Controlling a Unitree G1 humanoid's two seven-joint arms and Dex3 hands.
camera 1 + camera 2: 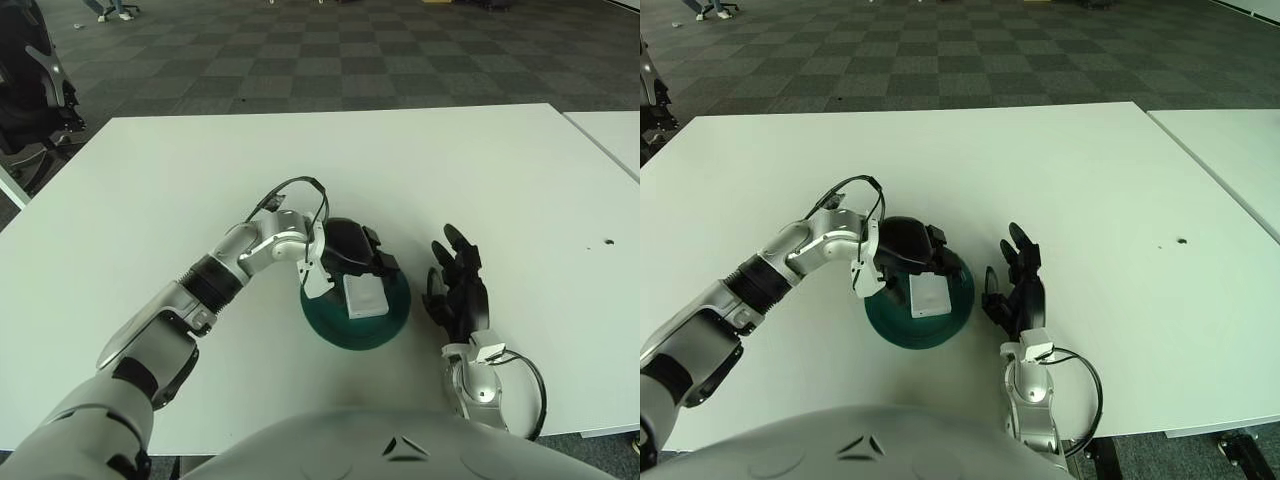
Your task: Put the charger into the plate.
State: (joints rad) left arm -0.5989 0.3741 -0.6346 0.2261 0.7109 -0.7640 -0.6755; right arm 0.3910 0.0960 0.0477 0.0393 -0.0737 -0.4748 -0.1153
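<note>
A dark green plate (385, 330) sits on the white table near its front edge. A white square charger (365, 296) is on the plate's middle, at the fingertips of my left hand (350, 252). The black fingers curl over the charger's far edge; I cannot tell whether they hold it. The charger lies on the plate. My right hand (458, 285) shows just right of the plate, fingers spread upward, holding nothing.
The white table (480, 170) stretches far and wide around the plate. A second white table (612, 135) stands at the right, across a narrow gap. A black chair (35, 90) stands at the far left beyond the table.
</note>
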